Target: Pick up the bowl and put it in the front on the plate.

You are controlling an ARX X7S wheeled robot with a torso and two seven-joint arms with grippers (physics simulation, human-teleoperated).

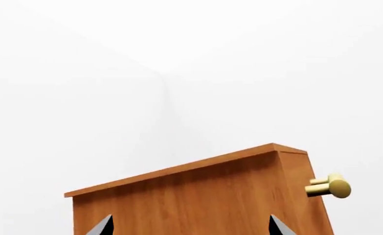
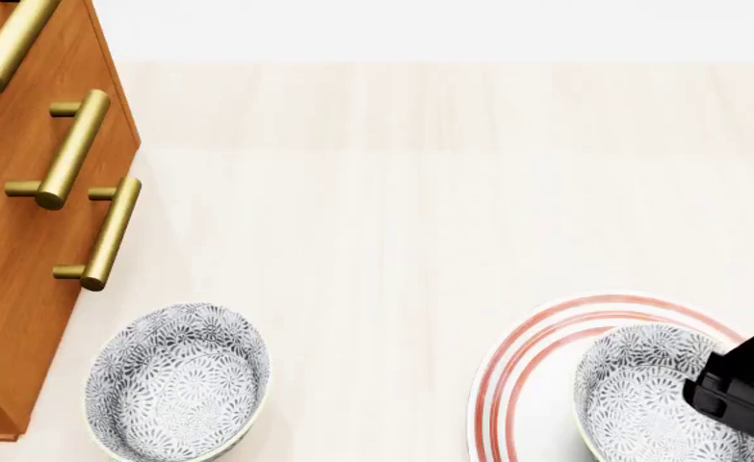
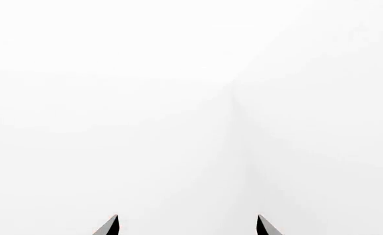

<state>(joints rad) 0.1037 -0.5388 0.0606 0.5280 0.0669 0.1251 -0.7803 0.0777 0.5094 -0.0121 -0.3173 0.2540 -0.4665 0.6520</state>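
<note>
In the head view, the plate (image 2: 525,385) with red rings lies at the front right of the pale table. A floral grey-blue bowl (image 2: 640,385) stands inside it. A black part of my right arm (image 2: 742,390) covers that bowl's right edge. A look-alike bowl (image 2: 177,380) stands on the table at the front left, next to the cabinet. My left gripper (image 1: 191,227) is open, its tips wide apart in front of the cabinet's wood, with nothing between them. My right gripper (image 3: 187,226) is open too, facing a blank white wall. Neither wrist view shows a bowl or the plate.
A wooden cabinet (image 2: 17,221) with gold bar handles (image 2: 100,236) stands along the table's left side. The left wrist view shows its top edge (image 1: 191,166) and one gold handle (image 1: 330,186).
</note>
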